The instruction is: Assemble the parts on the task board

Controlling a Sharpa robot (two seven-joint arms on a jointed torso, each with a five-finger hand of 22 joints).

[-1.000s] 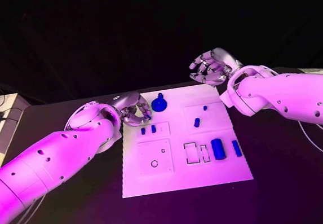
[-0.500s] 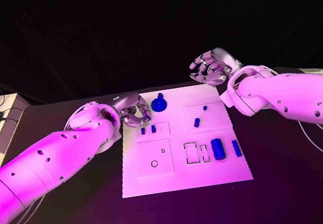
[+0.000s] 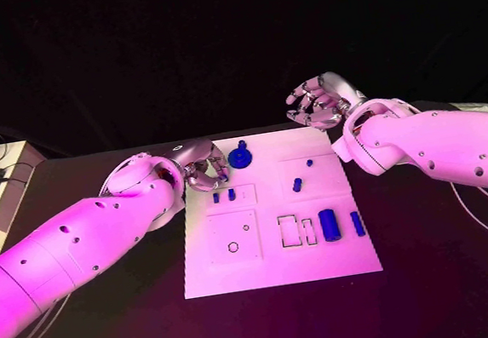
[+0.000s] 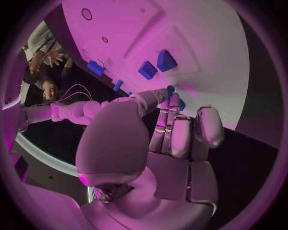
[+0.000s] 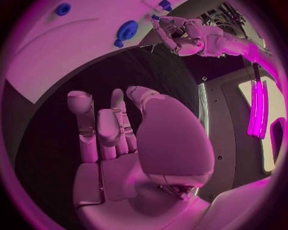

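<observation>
Blue parts [image 3: 328, 225] on white task board [image 3: 281, 267], black table [image 3: 118, 325]

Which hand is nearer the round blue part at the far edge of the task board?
Left. The left hand sits just beside the round blue part at the task board's far left corner; the right hand is raised beyond the far right corner.

Left arm [image 3: 75, 246]: smooth rounded white shell, bulbous segments, small dark round holes dotted along casing, enters from lower left of frame. Right arm [image 3: 452, 146]: same white shell, same dark holes, thin pale cable looping beneath at right edge. Left hand [image 3: 200, 165] and right hand [image 3: 318, 99]: silver metallic, segmented fingers [image 5: 81, 124] with rounded pads, broad smooth palm cover.
</observation>
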